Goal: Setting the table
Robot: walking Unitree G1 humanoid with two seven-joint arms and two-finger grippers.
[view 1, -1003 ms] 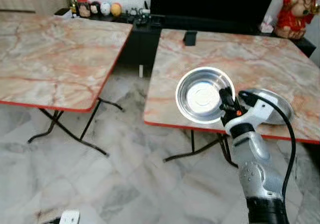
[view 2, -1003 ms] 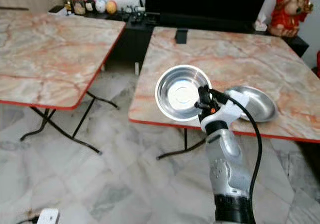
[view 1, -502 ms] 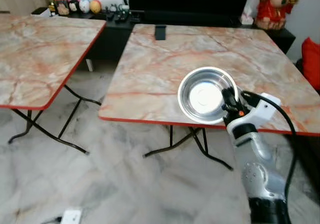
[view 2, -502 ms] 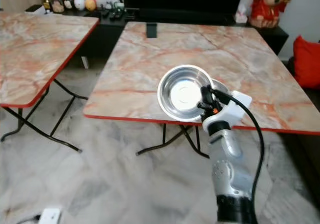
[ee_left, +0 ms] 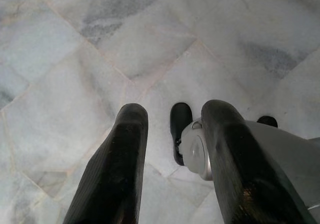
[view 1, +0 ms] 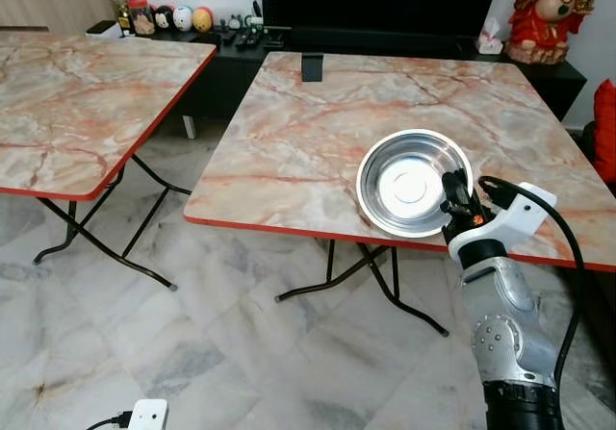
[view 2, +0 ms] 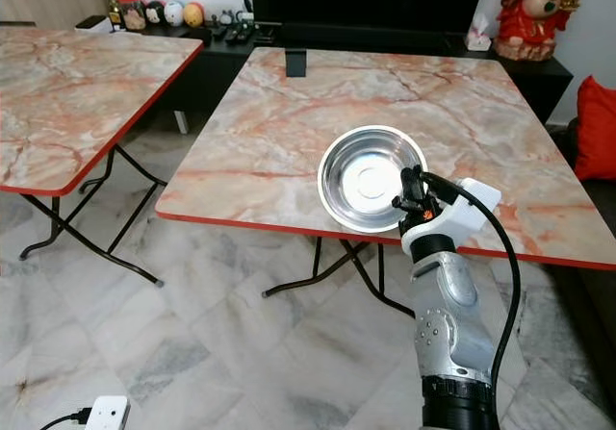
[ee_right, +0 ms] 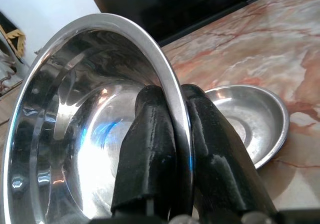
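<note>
Right arm raised ahead, right claw (view 2: 412, 194) pinched shut, one finger on each side of a rim; left claw (ee_left: 172, 159) pointing down at a slant, fingers (ee_left: 120, 164) parted, gripping nothing

The two eye views are looking forward and down from the head at the table (view 1: 318, 132), sharing it from slightly offset angles. The right wrist view is sitting close above that table, facing along its top. The left wrist view is facing down at the floor (ee_left: 75, 38) beside the table.
</note>
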